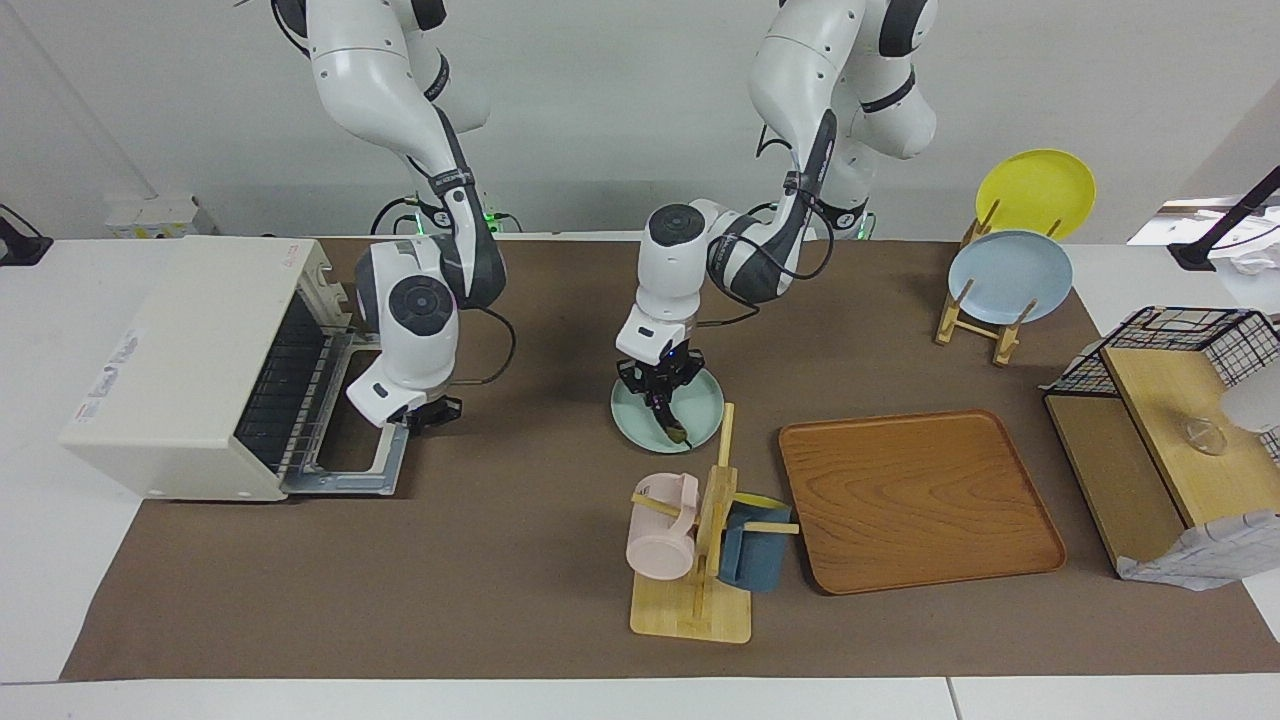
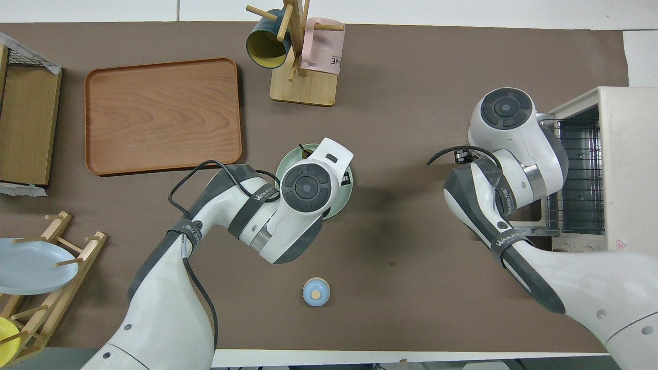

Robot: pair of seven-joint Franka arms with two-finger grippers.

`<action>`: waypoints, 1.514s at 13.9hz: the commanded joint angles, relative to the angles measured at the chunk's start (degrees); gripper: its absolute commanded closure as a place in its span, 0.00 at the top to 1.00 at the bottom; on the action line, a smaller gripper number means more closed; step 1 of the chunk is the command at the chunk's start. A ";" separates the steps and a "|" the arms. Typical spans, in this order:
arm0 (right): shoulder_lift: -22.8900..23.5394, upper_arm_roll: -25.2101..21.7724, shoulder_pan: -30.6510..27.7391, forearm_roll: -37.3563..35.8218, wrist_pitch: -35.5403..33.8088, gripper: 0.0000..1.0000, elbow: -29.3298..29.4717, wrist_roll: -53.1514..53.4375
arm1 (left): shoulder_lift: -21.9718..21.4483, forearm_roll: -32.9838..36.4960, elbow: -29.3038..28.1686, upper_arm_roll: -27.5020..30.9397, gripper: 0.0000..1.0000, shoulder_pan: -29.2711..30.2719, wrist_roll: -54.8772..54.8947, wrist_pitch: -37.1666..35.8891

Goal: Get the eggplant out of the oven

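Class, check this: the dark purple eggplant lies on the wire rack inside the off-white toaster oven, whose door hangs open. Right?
Not quite. The oven door is open, but the facing view shows the eggplant on the pale green plate, under the left gripper.

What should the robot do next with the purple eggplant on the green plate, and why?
Probably lift the eggplant with the left gripper. That gripper is down over the eggplant on the green plate, and its fingers have already closed on the eggplant. The right gripper is at the open oven door, whose rack shows nothing on it.
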 commanded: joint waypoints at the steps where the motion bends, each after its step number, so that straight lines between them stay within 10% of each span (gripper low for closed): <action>1: -0.75 -1.28 -2.63 -3.46 -9.41 0.04 8.74 -10.69 | -1.86 0.84 3.40 5.03 0.00 2.94 3.61 -6.34; 3: -5.30 -1.19 -5.78 -3.02 -11.19 0.10 8.42 -16.58 | -1.97 0.58 3.31 6.71 0.00 10.47 14.48 -5.30; 5: -7.25 -1.28 -8.42 0.66 -12.94 0.59 8.33 -20.12 | -0.48 -5.44 3.31 5.92 0.00 22.33 31.86 -0.49; 6: -8.74 -1.19 -10.00 3.29 -13.48 1.00 8.33 -20.48 | 0.66 -11.14 3.66 6.44 0.00 24.21 38.91 1.72; 10: -16.38 -1.37 -10.36 18.15 -14.27 1.00 9.29 -20.30 | 6.56 -12.43 9.03 6.54 0.03 28.97 44.15 1.74; 13: -17.99 -1.63 -10.89 20.63 -25.21 1.00 18.57 -20.30 | 6.03 -12.52 6.74 6.71 0.95 28.36 45.13 1.83; 18: -20.17 -1.28 -16.16 20.37 -34.12 1.00 21.43 -25.55 | -8.43 -12.08 7.00 10.13 1.00 28.89 44.87 -16.05; 21: -20.79 -3.81 -14.69 20.37 -36.24 1.00 21.07 -26.63 | -19.16 0.19 10.07 9.97 1.00 28.80 45.57 -32.57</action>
